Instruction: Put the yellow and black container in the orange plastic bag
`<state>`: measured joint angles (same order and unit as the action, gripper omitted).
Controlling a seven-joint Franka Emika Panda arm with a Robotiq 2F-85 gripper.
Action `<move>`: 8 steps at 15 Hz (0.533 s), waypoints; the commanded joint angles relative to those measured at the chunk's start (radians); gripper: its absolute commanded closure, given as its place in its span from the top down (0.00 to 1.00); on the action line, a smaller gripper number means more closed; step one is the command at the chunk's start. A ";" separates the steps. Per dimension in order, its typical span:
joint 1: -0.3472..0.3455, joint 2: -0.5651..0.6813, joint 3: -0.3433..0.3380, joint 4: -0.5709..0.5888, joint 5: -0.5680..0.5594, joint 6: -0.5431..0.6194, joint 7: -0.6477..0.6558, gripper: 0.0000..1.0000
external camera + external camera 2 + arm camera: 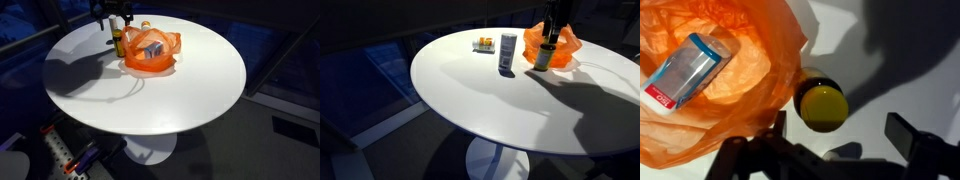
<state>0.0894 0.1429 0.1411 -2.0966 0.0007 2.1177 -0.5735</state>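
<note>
The yellow and black container stands upright on the white table, touching the edge of the orange plastic bag. It also shows in both exterior views, beside the bag. My gripper hangs just above the container, open and empty, with the yellow lid near its left finger. It shows in both exterior views. The bag lies open with a clear and blue box inside.
A grey can stands and a small white and orange bottle lies on its side on the round white table near the bag. The table edge curves close behind the bag. Dark floor and furniture surround the table.
</note>
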 commanded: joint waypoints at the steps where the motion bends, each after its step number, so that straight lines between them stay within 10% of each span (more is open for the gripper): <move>1: 0.003 -0.059 -0.007 -0.062 -0.044 0.047 0.068 1.00; 8: 0.007 -0.067 -0.007 -0.099 -0.079 0.082 0.120 1.00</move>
<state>0.0897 0.1057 0.1389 -2.1595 -0.0468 2.1704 -0.4925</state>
